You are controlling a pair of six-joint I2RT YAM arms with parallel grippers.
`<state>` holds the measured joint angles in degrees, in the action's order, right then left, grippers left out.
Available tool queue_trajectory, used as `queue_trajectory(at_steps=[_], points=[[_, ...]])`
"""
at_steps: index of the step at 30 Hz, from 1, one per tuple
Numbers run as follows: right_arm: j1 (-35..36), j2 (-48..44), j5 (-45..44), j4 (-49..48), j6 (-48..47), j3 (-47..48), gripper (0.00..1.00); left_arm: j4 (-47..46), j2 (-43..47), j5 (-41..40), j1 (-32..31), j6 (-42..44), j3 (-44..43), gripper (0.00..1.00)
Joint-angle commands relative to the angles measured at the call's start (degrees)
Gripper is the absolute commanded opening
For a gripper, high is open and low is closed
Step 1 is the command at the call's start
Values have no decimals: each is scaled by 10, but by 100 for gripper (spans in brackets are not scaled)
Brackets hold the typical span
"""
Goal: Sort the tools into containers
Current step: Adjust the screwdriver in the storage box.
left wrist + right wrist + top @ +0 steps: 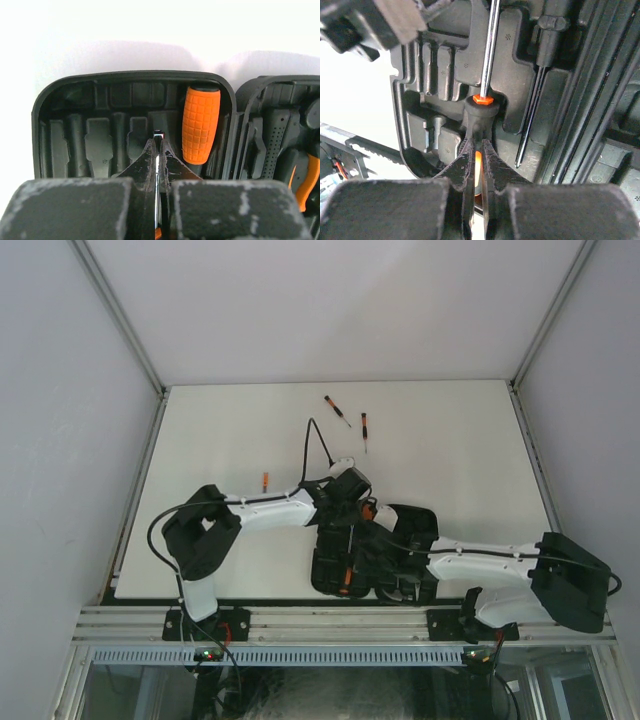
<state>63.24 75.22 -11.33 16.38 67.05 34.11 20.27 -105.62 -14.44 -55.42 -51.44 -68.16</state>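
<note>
Grippers of both arms meet over a black plastic hinged tool case (pixel 322 565), which lies open on the white table (pixel 450 460) close to its near edge, between the two arm bases. The right gripper (pixel 479 147) is shut, with its tips over the handle of a thin screwdriver (pixel 480 112) with a black collar, an orange hexagonal ring and a bright metal shaft. The collar sits against a moulded slot in the case, and the shaft runs up across the interior toward the left gripper (pixel 158 142). In the left wrist view that gripper's jaws are pinched together on a thin bright shaft, seemingly the same screwdriver, with the tips just above the slotted floor of one case half. Just beside them, to the right in that view, a stubby orange grid-patterned handle (pixel 201 125) lies seated in its own recess. The other half holds an orange-and-black tool (pixel 306 182), only partly in view. A slim dark rod (pixel 536 100) with a black knob lies in a slot beside the screwdriver. On the far part of the table, well apart from the case, lie one loose screwdriver (pixel 337 411) and a second loose screwdriver (pixel 364 430), near each other. A small orange piece (pixel 264 480) lies by the left arm.
</note>
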Motion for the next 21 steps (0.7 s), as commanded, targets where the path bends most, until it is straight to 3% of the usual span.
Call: queue_trajectory(at_steps=[1, 6, 12, 18, 21], points=[[-12, -36, -2, 79, -73, -41, 4, 23, -1, 63, -13, 32, 19, 1], [-43, -89, 46, 3, -131, -28, 13, 25, 26, 63, 2, 84, -20, 11], [-75, -153, 93, -35, -160, -29, 25, 19, 41, 72, 18, 149, -56, 30], [-103, -226, -5, 88, -112, -29, 29, -14, 108, 92, 30, 176, -18, 38], [-123, -249, -49, 160, -92, -29, 36, -21, 161, 84, 30, 184, 16, 40]])
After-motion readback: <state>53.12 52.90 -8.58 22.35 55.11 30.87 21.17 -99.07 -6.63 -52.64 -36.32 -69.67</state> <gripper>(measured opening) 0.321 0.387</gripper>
